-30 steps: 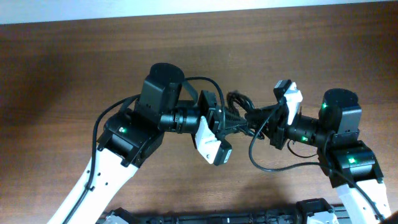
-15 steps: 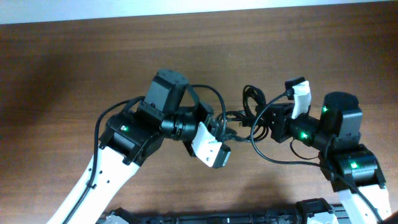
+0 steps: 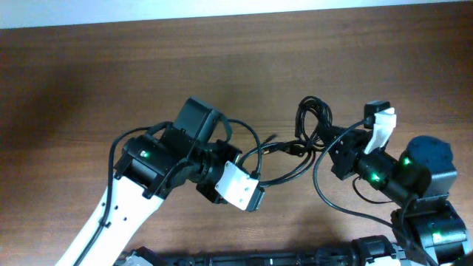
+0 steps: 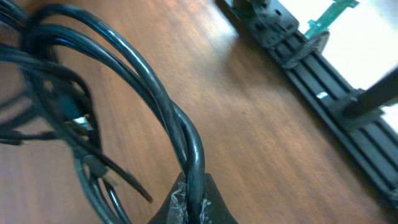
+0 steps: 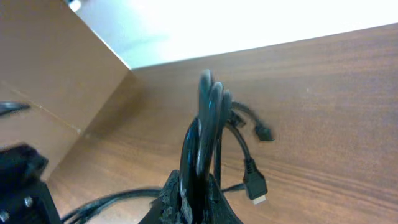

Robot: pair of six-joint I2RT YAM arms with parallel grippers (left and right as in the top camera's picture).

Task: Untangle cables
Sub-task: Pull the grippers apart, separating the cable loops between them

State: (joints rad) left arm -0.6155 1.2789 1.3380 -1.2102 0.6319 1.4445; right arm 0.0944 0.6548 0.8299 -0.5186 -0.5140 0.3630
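The cables are thin black cords stretched between my two grippers above the brown table (image 3: 89,81). A looped bundle (image 3: 313,118) hangs by my right gripper (image 3: 330,145), which is shut on several strands (image 5: 208,124); a small plug end (image 5: 255,186) dangles beside them. My left gripper (image 3: 244,164) is shut on two strands (image 4: 155,99) that arc away toward a knotted clump (image 4: 56,106). A long strand (image 3: 284,171) sags between the two grippers.
The black frame rail (image 4: 323,81) runs along the table's front edge. A thicker black arm wire (image 3: 347,210) loops below the right arm. The pale wall (image 3: 222,9) borders the far edge of the table.
The two grippers have pulled apart: the left moved down and left, the right moved right. The cable clump has stretched out, with the looped bundle following the right gripper.
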